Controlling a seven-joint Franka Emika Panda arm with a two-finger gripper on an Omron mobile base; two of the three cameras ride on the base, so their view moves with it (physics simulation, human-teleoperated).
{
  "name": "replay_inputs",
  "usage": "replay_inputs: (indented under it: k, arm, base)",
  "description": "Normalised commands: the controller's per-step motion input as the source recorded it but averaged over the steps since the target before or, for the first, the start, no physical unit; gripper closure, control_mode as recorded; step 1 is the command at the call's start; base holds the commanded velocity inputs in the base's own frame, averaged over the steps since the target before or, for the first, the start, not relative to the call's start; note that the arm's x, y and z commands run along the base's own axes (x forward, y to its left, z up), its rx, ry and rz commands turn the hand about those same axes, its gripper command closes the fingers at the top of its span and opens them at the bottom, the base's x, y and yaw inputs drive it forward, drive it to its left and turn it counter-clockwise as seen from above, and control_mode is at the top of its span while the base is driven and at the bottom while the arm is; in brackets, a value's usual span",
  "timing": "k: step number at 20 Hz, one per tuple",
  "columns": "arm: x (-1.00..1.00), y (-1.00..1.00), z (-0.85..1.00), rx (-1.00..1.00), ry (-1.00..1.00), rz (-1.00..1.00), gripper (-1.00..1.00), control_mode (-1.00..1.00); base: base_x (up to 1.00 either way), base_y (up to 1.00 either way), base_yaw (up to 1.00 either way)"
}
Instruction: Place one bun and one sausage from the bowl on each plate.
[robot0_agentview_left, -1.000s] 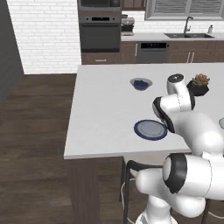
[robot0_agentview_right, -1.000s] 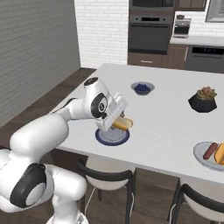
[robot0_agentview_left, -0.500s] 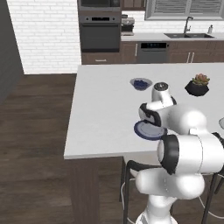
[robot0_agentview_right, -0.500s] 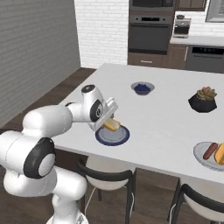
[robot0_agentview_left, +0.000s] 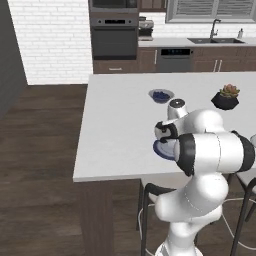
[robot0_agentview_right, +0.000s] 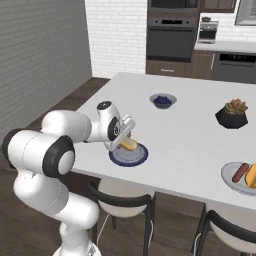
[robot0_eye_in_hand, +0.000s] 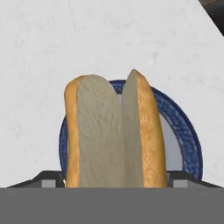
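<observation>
My gripper (robot0_agentview_right: 125, 138) is shut on a yellow-orange bun (robot0_eye_in_hand: 109, 135), which hangs just above the blue-rimmed plate (robot0_eye_in_hand: 188, 142) near the counter's front edge. In the hand view the split bun stands lengthwise between my two fingertips (robot0_eye_in_hand: 49, 177). From the right base view the bun (robot0_agentview_right: 130, 144) sits low over that plate (robot0_agentview_right: 129, 156). The left base view has my hand (robot0_agentview_left: 165, 133) over the plate (robot0_agentview_left: 161, 149), partly behind my arm. A light grey plate (robot0_agentview_right: 235, 181) at the far right carries a sausage (robot0_agentview_right: 240, 171) and another bun (robot0_agentview_right: 251, 175). The bowl is in view in both base views.
A small grey bowl of blue berries (robot0_agentview_right: 163, 100) stands further back on the white counter (robot0_agentview_right: 190, 135). A black plant pot (robot0_agentview_right: 232, 114) stands at the back right. Dark stools (robot0_agentview_right: 125, 200) are tucked under the counter's front edge.
My arm has folded and swung across toward the counter's front, while the hand with the bun has edged slightly lower and nearer over the blue-rimmed plate.
</observation>
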Motion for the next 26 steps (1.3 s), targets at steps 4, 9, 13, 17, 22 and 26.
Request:
replay_inputs:
  k: [4, 9, 13, 17, 22, 26]
  arm:
    - [0.04, 0.0, -0.14, 0.0, 0.04, 0.0, -1.0, -1.0]
    - [0.0, -0.04, -0.08, 0.0, 0.05, 0.0, -1.0, -1.0]
    - [-0.38, -0.17, 0.69, 0.13, -0.08, 0.0, -1.0, -1.0]
    - [-1.0, -0.13, 0.73, 0.1, -0.07, 0.0, -1.0, -1.0]
    - [-0.8, -0.24, 0.09, 0.0, 0.0, 0.01, -1.0, 1.0]
    - [0.0, 0.0, 0.0, 0.0, 0.0, 0.0, -1.0, 1.0]
  base:
    - [0.0, 0.0, 0.0]
    - [0.0, 0.0, 0.0]
    - [0.0, 0.0, 0.0]
    - [0.0, 0.0, 0.0]
    - [-0.2, -0.2, -0.03]
    - [-0.46, -1.0, -0.17]
